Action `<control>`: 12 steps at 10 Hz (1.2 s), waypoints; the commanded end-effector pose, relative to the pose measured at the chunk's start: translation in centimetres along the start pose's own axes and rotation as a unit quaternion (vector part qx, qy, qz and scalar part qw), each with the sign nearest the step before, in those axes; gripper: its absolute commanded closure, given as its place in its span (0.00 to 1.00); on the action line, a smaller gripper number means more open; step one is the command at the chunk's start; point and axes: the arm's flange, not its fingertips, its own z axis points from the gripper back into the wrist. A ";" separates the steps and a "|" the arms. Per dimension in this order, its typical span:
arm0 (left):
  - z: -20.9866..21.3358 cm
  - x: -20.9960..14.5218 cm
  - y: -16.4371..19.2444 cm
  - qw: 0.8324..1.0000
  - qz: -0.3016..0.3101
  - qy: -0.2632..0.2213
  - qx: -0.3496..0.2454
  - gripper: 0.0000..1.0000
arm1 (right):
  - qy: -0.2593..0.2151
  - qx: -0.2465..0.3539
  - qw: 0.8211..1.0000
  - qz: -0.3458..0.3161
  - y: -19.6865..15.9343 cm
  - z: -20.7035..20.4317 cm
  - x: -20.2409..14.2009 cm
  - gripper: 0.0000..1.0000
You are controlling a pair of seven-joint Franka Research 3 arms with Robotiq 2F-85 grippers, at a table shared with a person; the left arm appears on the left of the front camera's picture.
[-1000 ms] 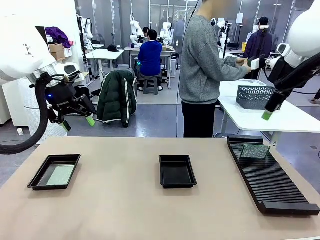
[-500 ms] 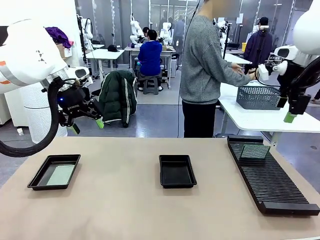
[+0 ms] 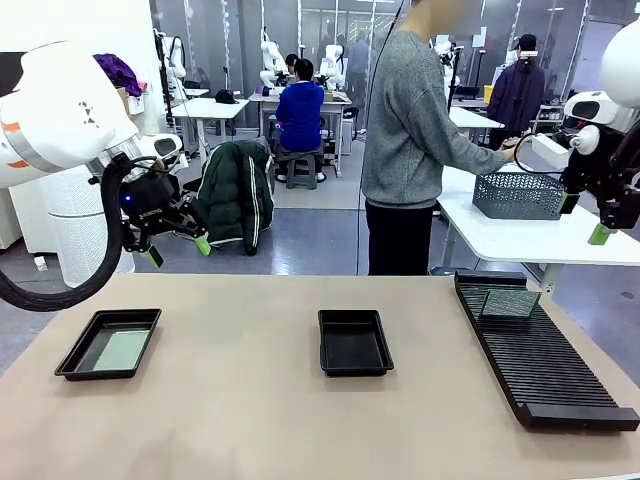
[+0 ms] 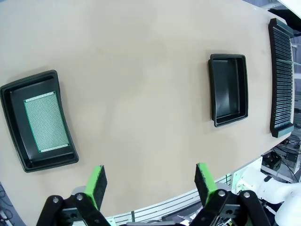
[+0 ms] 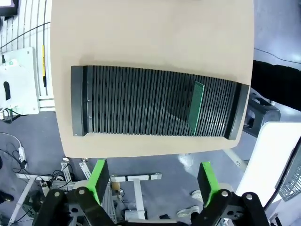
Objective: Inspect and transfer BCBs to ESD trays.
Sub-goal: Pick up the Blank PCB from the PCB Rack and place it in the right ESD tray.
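Left gripper (image 4: 149, 181) wide, empty, has drifted inward above left ESD tray (image 3: 75, 362); one BCB (image 3: 120, 350) lies flat inside. Right gripper (image 5: 152, 181) wide, empty, has swung off the rack (image 3: 545, 365); second BCB (image 3: 508, 303) stands there upright. Middle ESD tray (image 3: 355, 345) bare, so next transfer is pending. Tan surface (image 3: 250, 420); person (image 3: 410, 130) behind, busy lab.

This is a robotics lab, open-plan and busy. A white left arm (image 3: 60, 110) and right arm (image 3: 620, 70) flank a tan desk (image 3: 250, 420) carrying black trays (image 3: 323, 345) and a slotted rack (image 3: 540, 350). Beyond, on a grey floor (image 3: 300, 235), stand white desks (image 3: 210, 108). A seated person (image 3: 300, 115) works far off, and a standing person (image 3: 410, 130) reaches toward a mesh basket (image 3: 515, 195). A jacket (image 3: 233, 195) hangs over a chair.
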 end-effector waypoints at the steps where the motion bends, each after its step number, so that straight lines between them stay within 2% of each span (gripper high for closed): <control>1: 0.1 -0.3 -0.1 1.000 -0.001 -0.001 0.000 0.00 | -0.001 0.002 1.000 -0.015 0.2 0.1 0.3 0.00; 5: 0.1 -0.3 -0.1 1.000 -0.001 -0.001 0.000 0.00 | 0.002 0.000 1.000 -0.002 0.0 0.1 0.1 0.00; 9: 0.1 -0.3 -0.1 1.000 -0.001 -0.001 0.000 0.00 | -0.023 -0.026 0.999 -0.002 -2.1 -5.6 -0.8 0.00; 12: 0.1 -0.3 -0.1 1.000 -0.001 -0.001 0.000 0.00 | -0.037 -0.016 0.999 0.004 -3.8 -10.0 -1.8 0.00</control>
